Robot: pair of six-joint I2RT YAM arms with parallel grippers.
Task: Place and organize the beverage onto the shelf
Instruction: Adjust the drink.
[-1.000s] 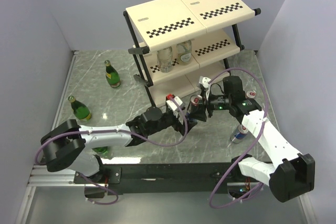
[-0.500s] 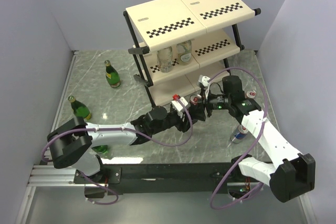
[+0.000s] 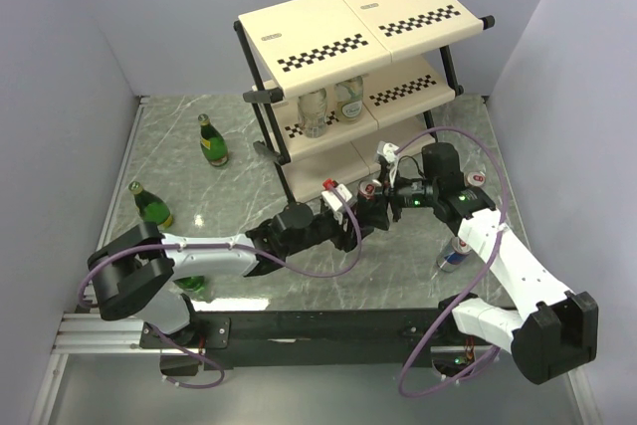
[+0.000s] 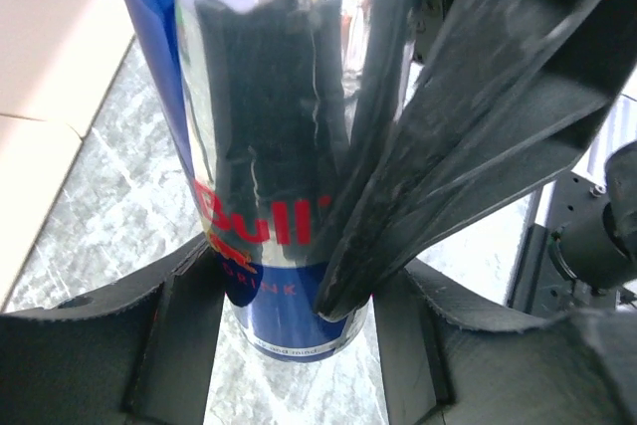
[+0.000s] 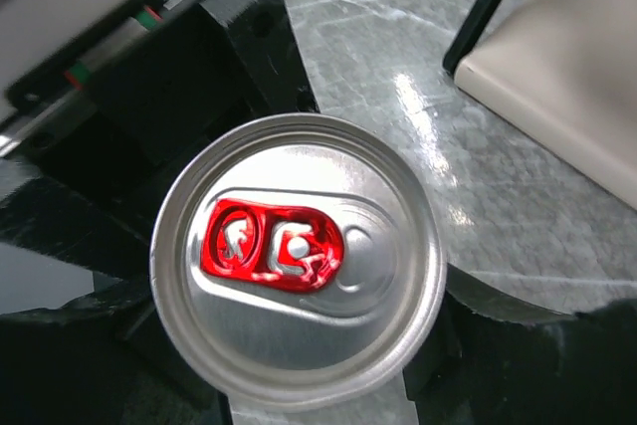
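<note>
Shelf (image 3: 328, 32) stands at the far side of the table (image 3: 249, 181); its middle tier carries two clear bottles (image 3: 315, 111); green bottles (image 3: 210, 143) stand well apart on the left; a spare can (image 3: 453, 258) stands beside the right arm. Both arms meet in front of the shelf at one can (image 4: 269, 146), upright and seemingly off the table. The left gripper (image 3: 358, 216) pinches the can's body, one finger flat against its wall; the right gripper (image 3: 391, 193) straddles the can from the side, and whether it presses cannot be told. Judged step: a hand-over to the left arm. Recommended: the right jaws part fully and draw straight back before the left arm moves; the can stays vertical; the approach to a tier avoids the black post (image 3: 269, 131).
</note>
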